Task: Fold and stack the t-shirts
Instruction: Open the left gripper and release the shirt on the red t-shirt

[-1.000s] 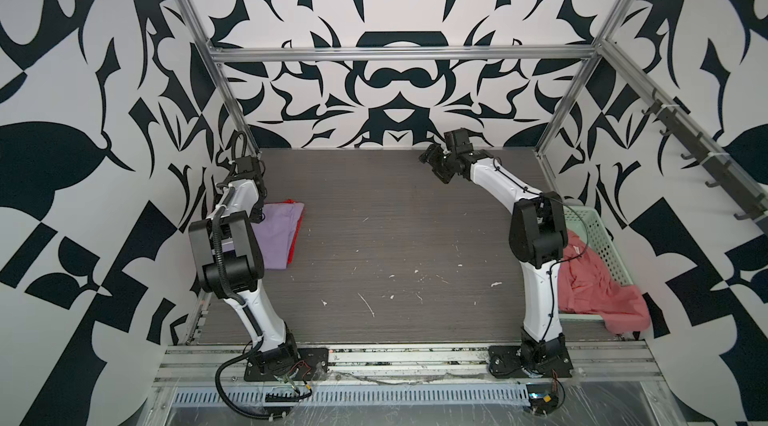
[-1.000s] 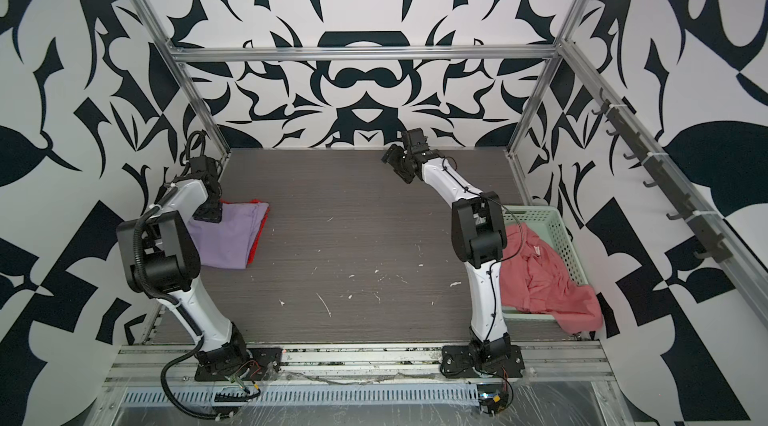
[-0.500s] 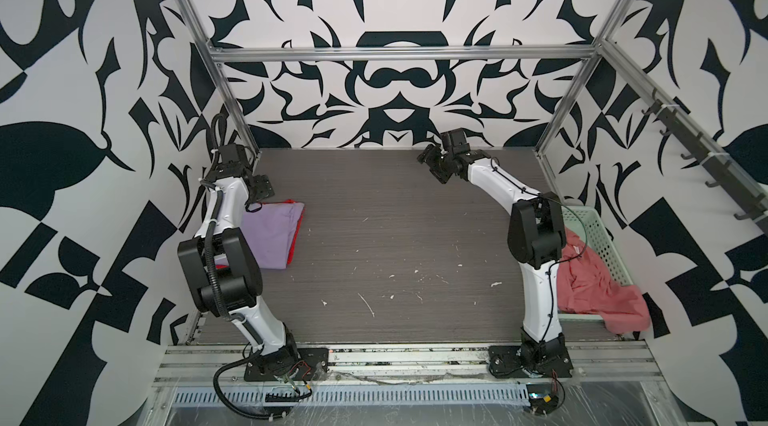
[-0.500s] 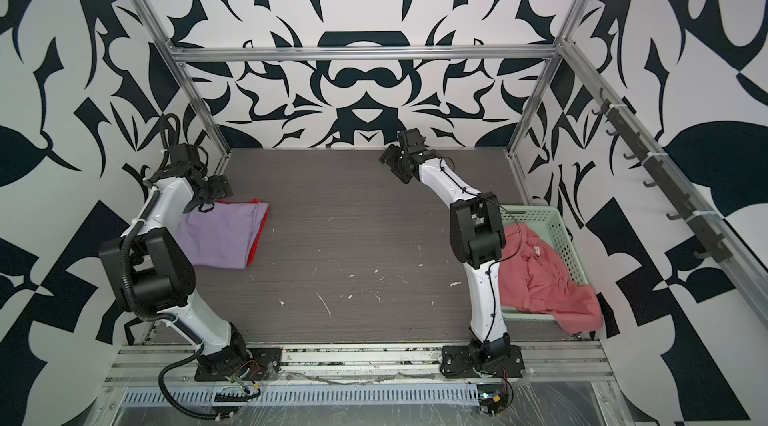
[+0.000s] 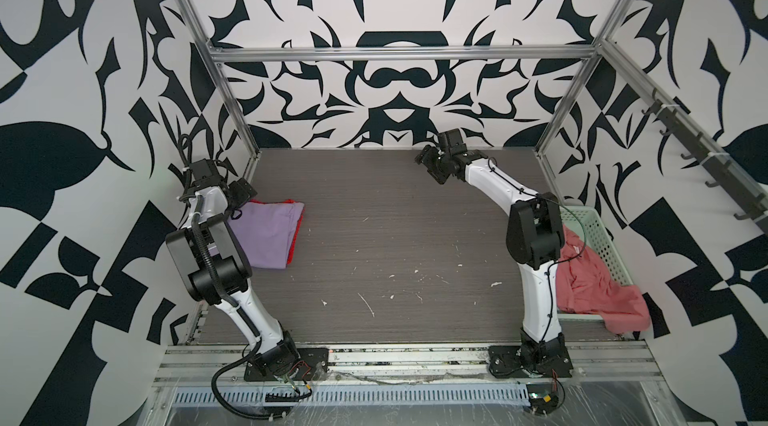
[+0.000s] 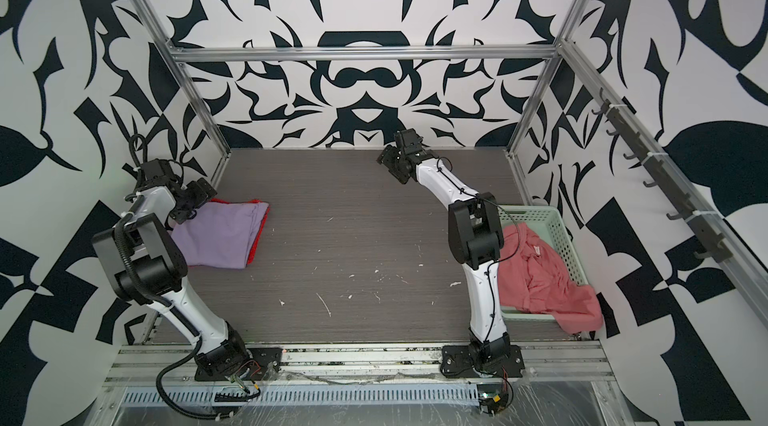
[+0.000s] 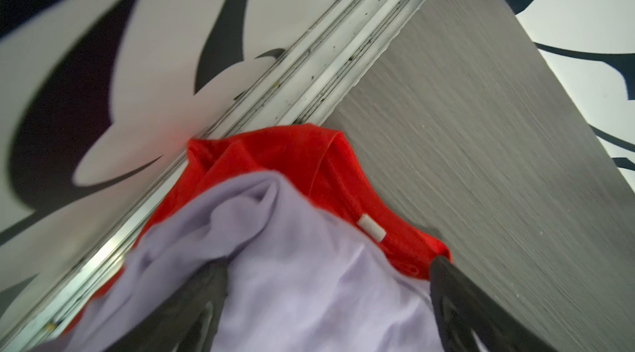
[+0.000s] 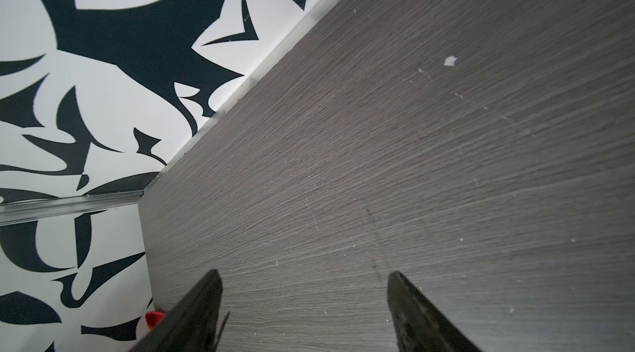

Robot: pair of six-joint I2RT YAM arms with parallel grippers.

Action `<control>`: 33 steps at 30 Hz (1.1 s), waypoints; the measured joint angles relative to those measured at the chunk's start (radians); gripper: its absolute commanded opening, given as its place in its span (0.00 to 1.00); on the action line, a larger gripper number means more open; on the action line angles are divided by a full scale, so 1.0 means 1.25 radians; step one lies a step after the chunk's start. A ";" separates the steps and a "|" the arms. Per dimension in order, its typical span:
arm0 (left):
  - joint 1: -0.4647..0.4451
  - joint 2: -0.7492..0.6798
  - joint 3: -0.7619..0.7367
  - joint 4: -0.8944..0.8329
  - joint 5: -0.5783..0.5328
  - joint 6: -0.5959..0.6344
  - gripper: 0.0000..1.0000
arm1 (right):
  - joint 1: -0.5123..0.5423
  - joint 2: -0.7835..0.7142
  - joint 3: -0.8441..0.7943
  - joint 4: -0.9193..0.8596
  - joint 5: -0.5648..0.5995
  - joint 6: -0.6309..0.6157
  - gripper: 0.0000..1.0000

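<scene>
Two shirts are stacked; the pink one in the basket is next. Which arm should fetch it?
Right, probably. The pink shirt lies in the basket beside the right arm's base, and the right gripper is open and empty. The left gripper is open over the lilac shirt, opposite.

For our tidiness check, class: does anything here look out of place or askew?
Yes. The salmon pink t-shirt lies crumpled in the green basket, one end spilling over its near rim. The red t-shirt pokes out unevenly from under the lilac t-shirt.
</scene>
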State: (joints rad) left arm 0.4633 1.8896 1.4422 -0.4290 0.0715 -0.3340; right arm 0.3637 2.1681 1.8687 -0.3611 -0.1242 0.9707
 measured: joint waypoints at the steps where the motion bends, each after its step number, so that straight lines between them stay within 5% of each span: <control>1: -0.001 0.011 0.006 0.005 0.004 0.000 0.95 | 0.001 0.000 -0.002 -0.002 0.005 0.000 0.80; 15: 0.027 0.102 0.026 0.033 0.034 -0.018 0.99 | 0.026 -0.073 -0.041 -0.055 0.081 -0.007 0.81; 25: 0.024 -0.019 -0.041 0.132 0.184 -0.070 0.99 | 0.045 -0.204 -0.098 -0.087 0.179 -0.095 0.84; 33: -0.149 -0.222 -0.048 0.186 0.214 -0.101 0.99 | 0.045 -0.352 -0.209 -0.124 0.330 -0.272 0.86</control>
State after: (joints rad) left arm 0.2775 1.6127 1.3819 -0.1970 0.3393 -0.4603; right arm 0.4206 1.7279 1.6077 -0.5156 0.2878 0.6304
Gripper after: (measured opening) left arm 0.993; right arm 0.852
